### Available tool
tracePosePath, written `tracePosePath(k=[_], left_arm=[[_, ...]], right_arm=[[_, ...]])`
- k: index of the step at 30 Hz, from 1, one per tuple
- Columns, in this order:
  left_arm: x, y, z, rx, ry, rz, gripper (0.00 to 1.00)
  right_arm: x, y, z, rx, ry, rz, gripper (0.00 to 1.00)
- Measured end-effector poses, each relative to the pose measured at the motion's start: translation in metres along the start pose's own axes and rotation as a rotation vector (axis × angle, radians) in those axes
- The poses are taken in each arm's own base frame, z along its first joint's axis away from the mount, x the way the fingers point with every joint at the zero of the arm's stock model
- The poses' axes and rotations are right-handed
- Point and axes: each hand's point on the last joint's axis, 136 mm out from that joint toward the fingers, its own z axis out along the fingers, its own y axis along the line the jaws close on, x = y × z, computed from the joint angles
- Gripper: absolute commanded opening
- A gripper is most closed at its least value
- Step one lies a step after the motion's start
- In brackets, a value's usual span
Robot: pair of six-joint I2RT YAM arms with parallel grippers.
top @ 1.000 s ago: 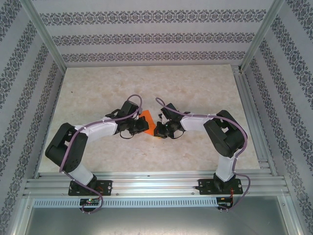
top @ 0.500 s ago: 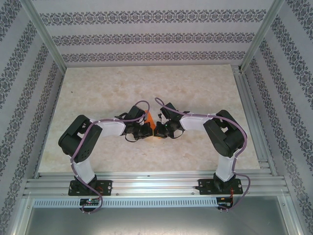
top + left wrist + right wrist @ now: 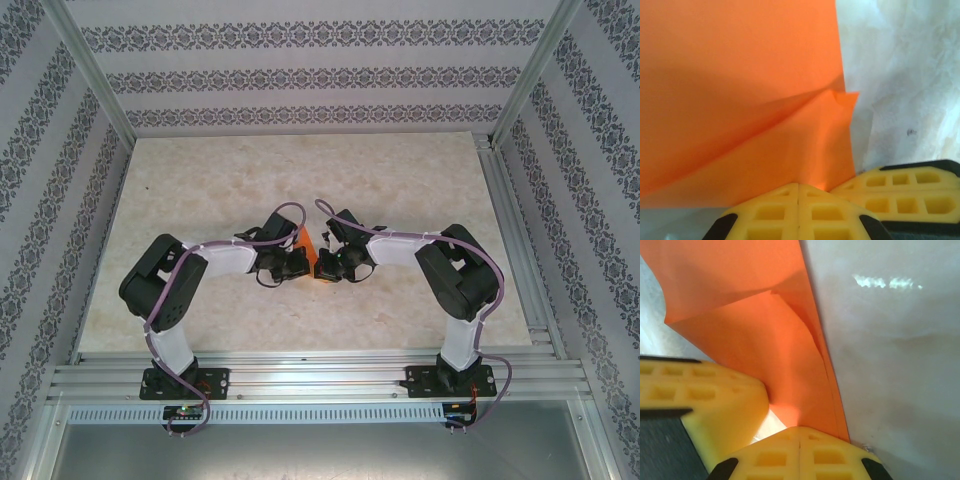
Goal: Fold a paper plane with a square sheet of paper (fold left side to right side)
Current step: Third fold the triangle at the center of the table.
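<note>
The square sheet of paper (image 3: 307, 251) is bright orange. It sits near the middle of the table (image 3: 400, 180), squeezed into the small gap between the two grippers, so from above you see just a thin orange slice. Up close from the left wrist, the paper (image 3: 740, 90) bends and has a soft crease running across it, with one little corner poking out at its edge. From the right wrist, the paper (image 3: 755, 335) is folded over on itself, and its long edge lies along the pale table top.

The left gripper (image 3: 798, 189) has its yellow fingers pressed tight together, and the bottom of the paper runs right into the tips (it looks pinched there). The right gripper (image 3: 799, 432) is clamped the same way on the paper's lower end.

From above, the left gripper (image 3: 296, 262) and the right gripper (image 3: 326, 265) point at each other, nearly touching, with both arms bent inward.
</note>
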Motion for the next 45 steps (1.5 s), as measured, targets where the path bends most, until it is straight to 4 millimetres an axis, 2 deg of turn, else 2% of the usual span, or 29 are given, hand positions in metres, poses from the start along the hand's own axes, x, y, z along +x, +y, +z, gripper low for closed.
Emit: tracePosePath(k=[19,24,27,30,32,34,36,39,42,45], left_arm=[[-0.041,0.056,-0.033,-0.055,-0.089,-0.075,0.03],[-0.054,0.081,-0.051,-0.095,-0.124,-0.112,0.15],[-0.064,0.095,-0.075,-0.119,-0.165,-0.141,0.29],[-0.073,0.089,-0.105,-0.091,-0.227,-0.131,0.35],[-0.076,0.074,-0.125,-0.042,-0.268,-0.108,0.43],[-0.073,0.059,-0.136,0.021,-0.288,-0.091,0.45],[-0.064,0.053,-0.137,0.075,-0.282,-0.099,0.46],[-0.047,0.058,-0.123,0.127,-0.236,-0.166,0.46],[-0.033,0.065,-0.107,0.166,-0.183,-0.244,0.47],[-0.03,0.066,-0.096,0.192,-0.151,-0.291,0.5]], right_arm=[[-0.001,0.001,0.001,0.009,-0.006,-0.015,0.0],[-0.002,0.003,0.0,0.024,-0.007,-0.036,0.0],[-0.003,0.001,-0.004,0.056,-0.001,-0.043,0.07],[-0.005,0.003,-0.014,0.09,-0.001,-0.063,0.19],[-0.012,0.014,-0.027,0.092,-0.024,-0.1,0.27],[-0.024,0.031,-0.043,0.078,-0.065,-0.156,0.33],[-0.039,0.048,-0.057,0.059,-0.116,-0.215,0.33],[-0.055,0.06,-0.066,0.046,-0.16,-0.272,0.24],[-0.063,0.053,-0.056,0.051,-0.147,-0.286,0.2],[-0.063,0.036,-0.036,0.075,-0.102,-0.268,0.18]])
